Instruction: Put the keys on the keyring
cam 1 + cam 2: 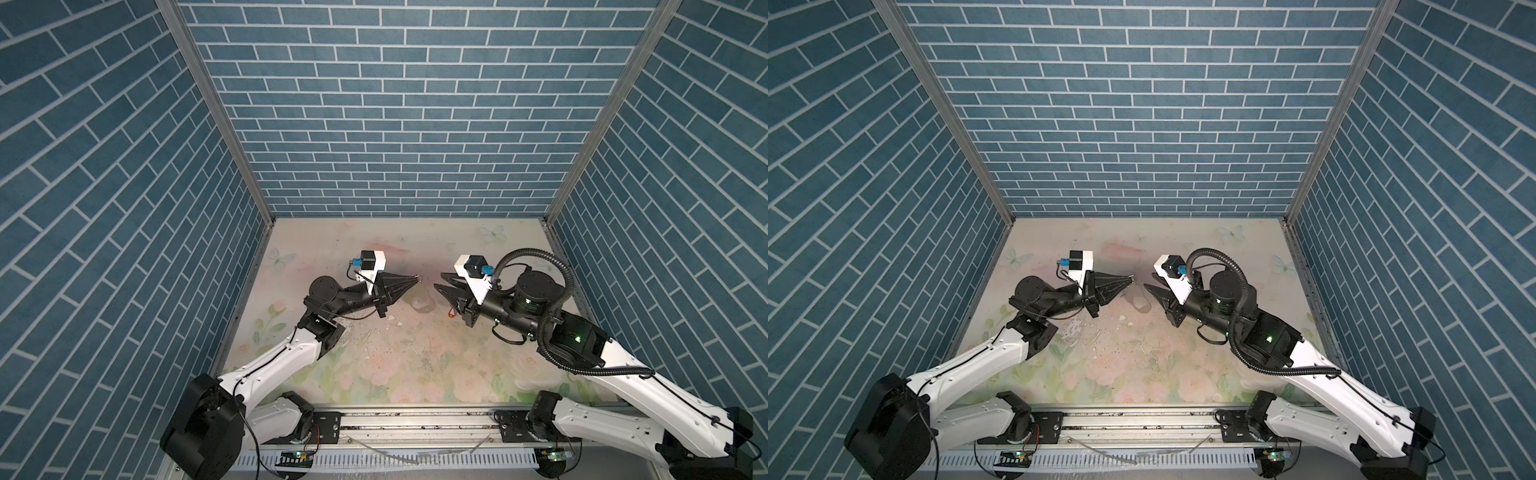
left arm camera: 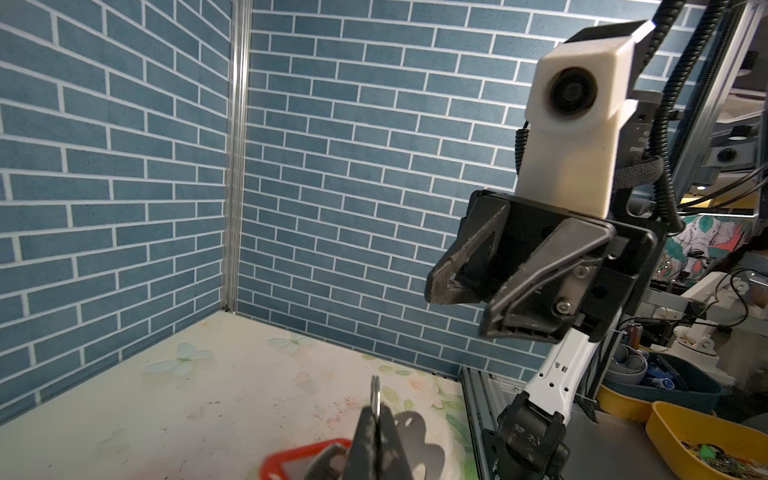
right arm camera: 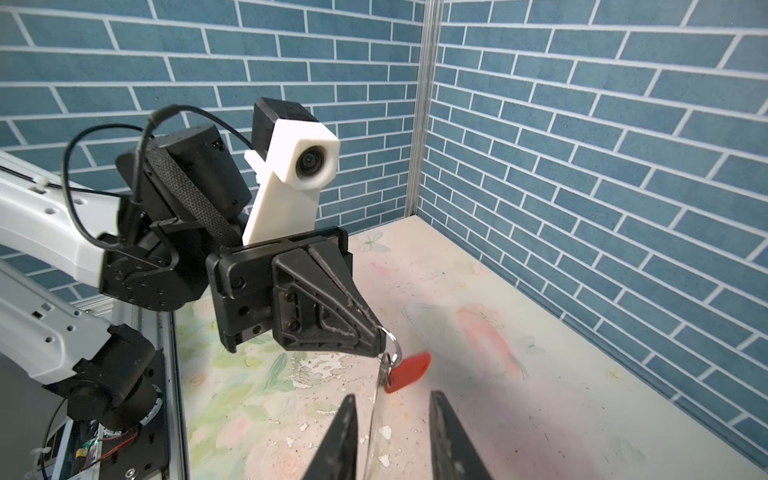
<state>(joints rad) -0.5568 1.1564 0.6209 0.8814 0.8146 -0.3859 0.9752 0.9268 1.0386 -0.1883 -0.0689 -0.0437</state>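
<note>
right end effector [image 3: 391,395] spread, nothing btwn its fingers. just past it a silver key [image 3: 387,368] w/ red tag [image 3: 409,370] hangs off a small silver ring [image 3: 395,347] above the counter [image 3: 561,407]. left end effector [image 3: 378,338] pressed tight on that ring. keyring loop [image 1: 421,306], faint, hangs under that tip. orange bit [image 1: 450,314] under right end effector, cant tell what.

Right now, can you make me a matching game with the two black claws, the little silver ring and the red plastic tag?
Things:
1. black left claw
2. black right claw
3. small silver metal ring
4. red oval plastic tag

States:
A. hangs below the ring
B. open, holding nothing
C. shut tight
D. pinched at a claw's tip

Pairs: 1-C, 2-B, 3-D, 4-A
</note>
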